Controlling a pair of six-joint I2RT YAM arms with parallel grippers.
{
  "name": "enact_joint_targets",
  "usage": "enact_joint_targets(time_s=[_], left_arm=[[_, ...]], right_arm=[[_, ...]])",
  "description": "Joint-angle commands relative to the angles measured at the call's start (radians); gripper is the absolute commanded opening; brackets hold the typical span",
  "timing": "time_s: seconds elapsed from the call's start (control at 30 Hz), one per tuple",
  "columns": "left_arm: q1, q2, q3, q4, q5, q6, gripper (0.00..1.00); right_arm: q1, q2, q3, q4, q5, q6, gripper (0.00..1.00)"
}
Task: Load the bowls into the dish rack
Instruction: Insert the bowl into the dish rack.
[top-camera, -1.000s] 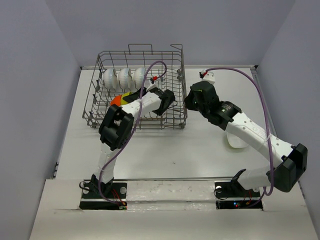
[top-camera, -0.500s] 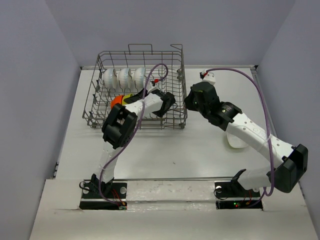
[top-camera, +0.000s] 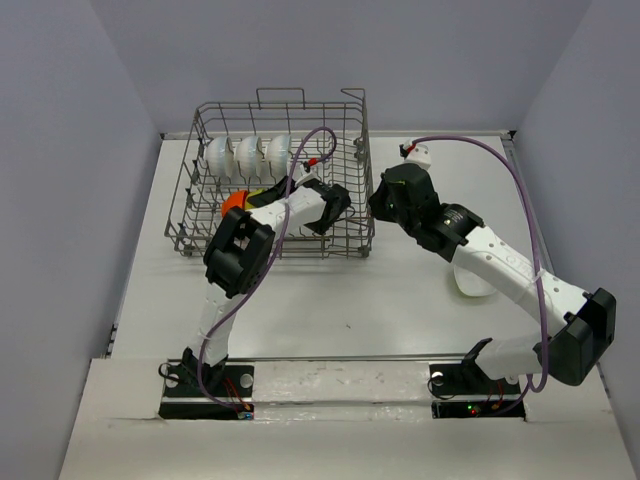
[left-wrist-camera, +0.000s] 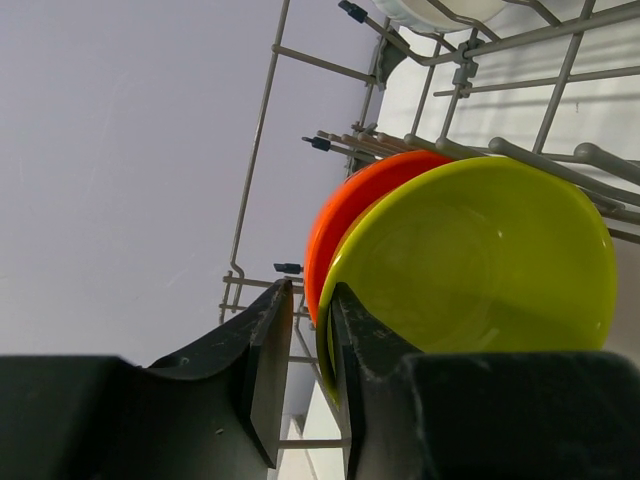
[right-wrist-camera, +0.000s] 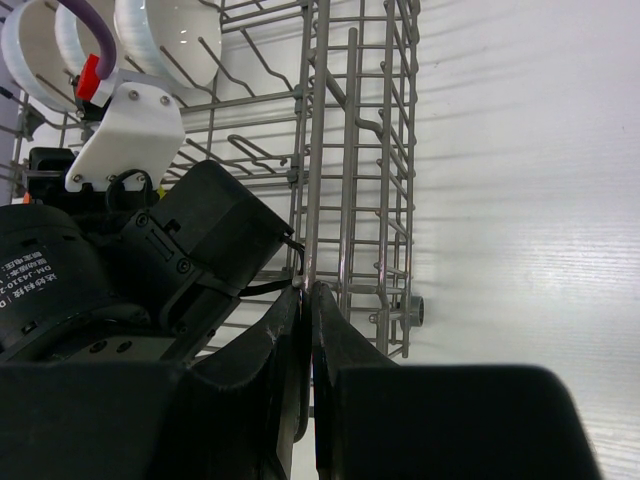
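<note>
Dish rack (top-camera: 240, 104) sits on the counter (top-camera: 330, 300), far side, left of centre. Three white bowls (top-camera: 248, 153) stand on edge in its back row, side by side. In front of them an orange bowl (top-camera: 232, 201) and a lime bowl (top-camera: 258, 190) stand on edge among the tines, lime right against orange on the side toward the rack's middle.

Left arm reaches down into the rack. In the left wrist view the left fingers (left-wrist-camera: 345, 320) are slightly parted. The lime bowl's (left-wrist-camera: 480, 260) rim sits in the gap, close to one finger, with clear space showing on the other side, so it isn't pinched. The orange bowl (left-wrist-camera: 350, 215) is just behind the lime one, and rack wires (left-wrist-camera: 262, 110) run behind both.

Right arm is at the rack's right side wall. The right fingers (right-wrist-camera: 298, 300) are pressed nearly together on the top rail of that wall (right-wrist-camera: 350, 150), pinching it from outside. The left arm's black wrist fills the space just inside the wall, with the white bowls (right-wrist-camera: 160, 35) at the far end.

One more bowl, the loose white bowl (top-camera: 465, 290), lies on the counter well right of the rack, partly hidden under the right arm.
</note>
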Motion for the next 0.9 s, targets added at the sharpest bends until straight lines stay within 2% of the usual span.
enact_joint_targets(time_s=[0.0, 0.13, 0.27, 0.53, 0.87], left_arm=[[-0.003, -0.002, 0.026, -0.022, -0.096, -0.017, 0.36], [-0.006, -0.001, 0.031, -0.022, -0.093, -0.018, 0.39], [-0.006, 0.002, 0.035, -0.022, -0.094, -0.020, 0.47], [-0.009, 0.015, 0.046, -0.022, -0.088, -0.018, 0.48], [-0.012, 0.028, 0.063, -0.022, -0.080, -0.010, 0.61]], right_arm=[[0.016, -0.026, -0.020, -0.007, -0.009, -0.014, 0.08], [0.016, -0.026, -0.022, -0.007, -0.009, -0.014, 0.08], [0.016, -0.026, -0.020, -0.007, -0.007, -0.016, 0.08], [0.016, -0.026, -0.015, -0.010, -0.007, -0.020, 0.08], [0.016, -0.025, -0.005, -0.021, -0.002, -0.023, 0.08]])
